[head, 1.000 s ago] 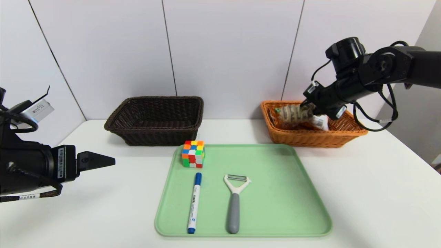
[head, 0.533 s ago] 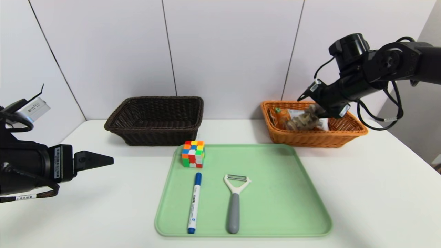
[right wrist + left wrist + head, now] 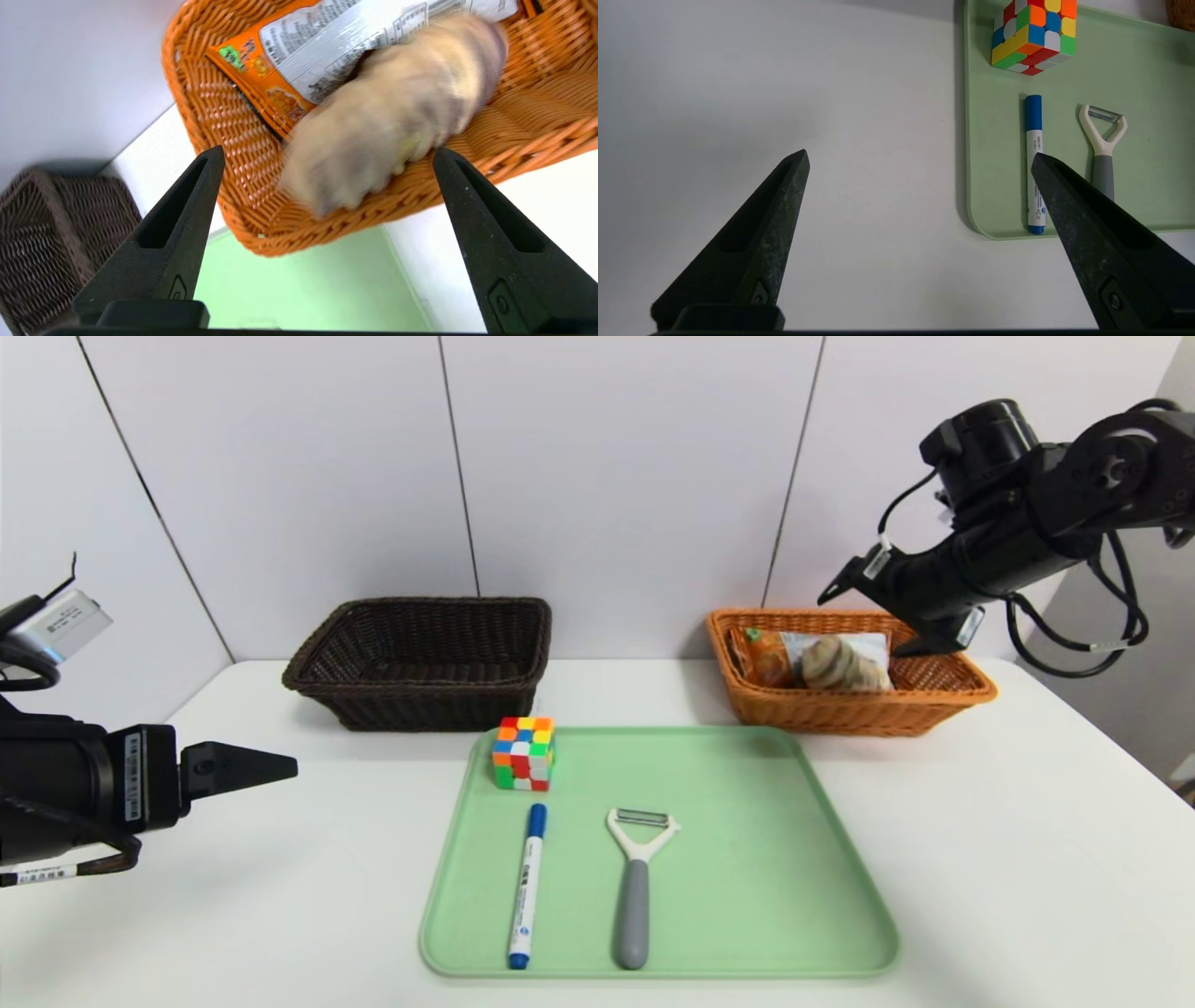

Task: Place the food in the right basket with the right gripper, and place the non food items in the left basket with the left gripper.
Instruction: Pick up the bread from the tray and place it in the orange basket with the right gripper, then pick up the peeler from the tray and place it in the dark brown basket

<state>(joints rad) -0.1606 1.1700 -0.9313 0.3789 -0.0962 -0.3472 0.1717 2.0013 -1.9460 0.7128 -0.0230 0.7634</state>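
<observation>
With the right pincer point(image 3: 329, 156) spread wide and empty just above the bread roll point(image 3: 838, 665) in the orange basket point(image 3: 864, 714), a sideways swing on leaving could snag the rim and tip the basket or drag the roll out.

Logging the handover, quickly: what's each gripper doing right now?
Left gripper: open, holding nothing, over the table beside the tray.
Right gripper: open, holding nothing, above the orange-tan basket.
</observation>
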